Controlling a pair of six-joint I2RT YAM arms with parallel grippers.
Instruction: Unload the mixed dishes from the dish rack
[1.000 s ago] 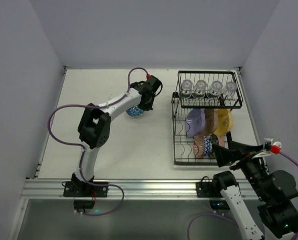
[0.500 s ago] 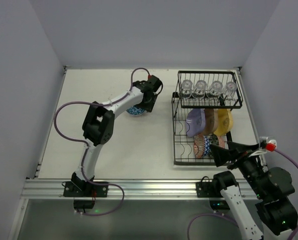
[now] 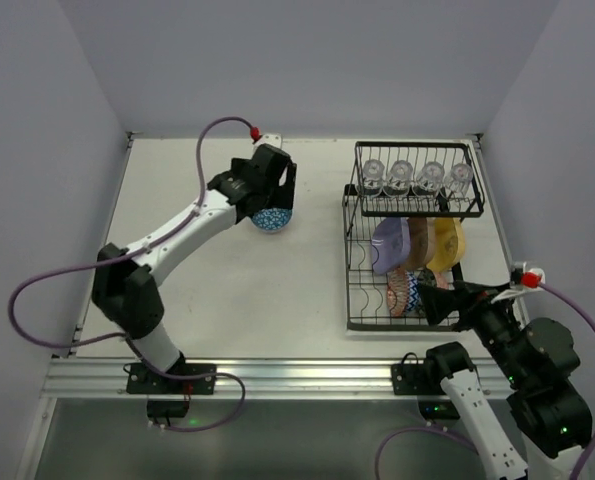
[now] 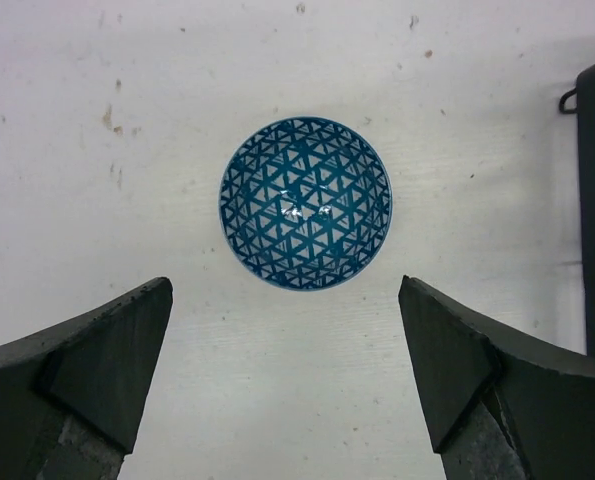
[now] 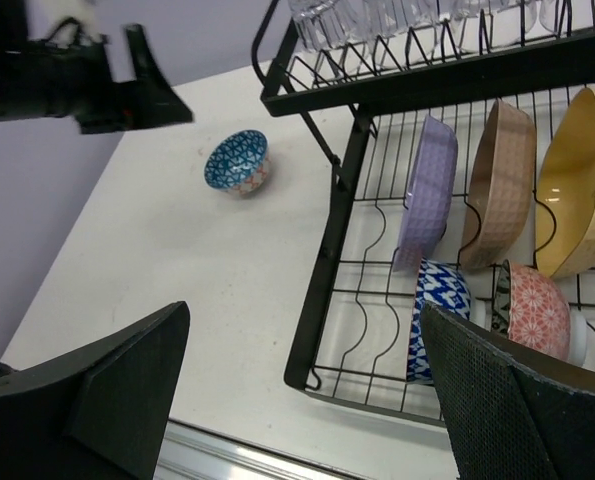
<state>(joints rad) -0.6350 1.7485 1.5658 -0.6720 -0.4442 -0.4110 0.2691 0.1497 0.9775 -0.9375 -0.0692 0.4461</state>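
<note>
A blue patterned bowl (image 3: pixel 273 219) (image 4: pixel 305 203) (image 5: pixel 237 161) stands upright on the white table, left of the dish rack (image 3: pixel 352 270) (image 5: pixel 327 260). My left gripper (image 3: pixel 276 198) (image 4: pixel 285 300) hovers above it, open and holding nothing. On the rack's lower tier stand a lavender bowl (image 3: pixel 387 245) (image 5: pixel 427 190), a brown bowl (image 5: pixel 497 180) and a yellow bowl (image 3: pixel 447 245) (image 5: pixel 577 195). In front of them lie a blue-and-white bowl (image 5: pixel 439 300) and a red patterned bowl (image 5: pixel 537 310). Clear glasses (image 3: pixel 417 177) line the upper shelf. My right gripper (image 3: pixel 437 300) (image 5: pixel 305 310) is open over the rack's near edge.
The aluminium rail (image 3: pixel 277 378) runs along the table's near edge. Grey walls close in the table at the back and both sides. My left arm (image 5: pixel 67 75) reaches across the far left of the right wrist view.
My left gripper has opened, let go of the blue bowl and lifted off it, and the arm's elbow has swung out to the left. The right arm has shifted only slightly.
</note>
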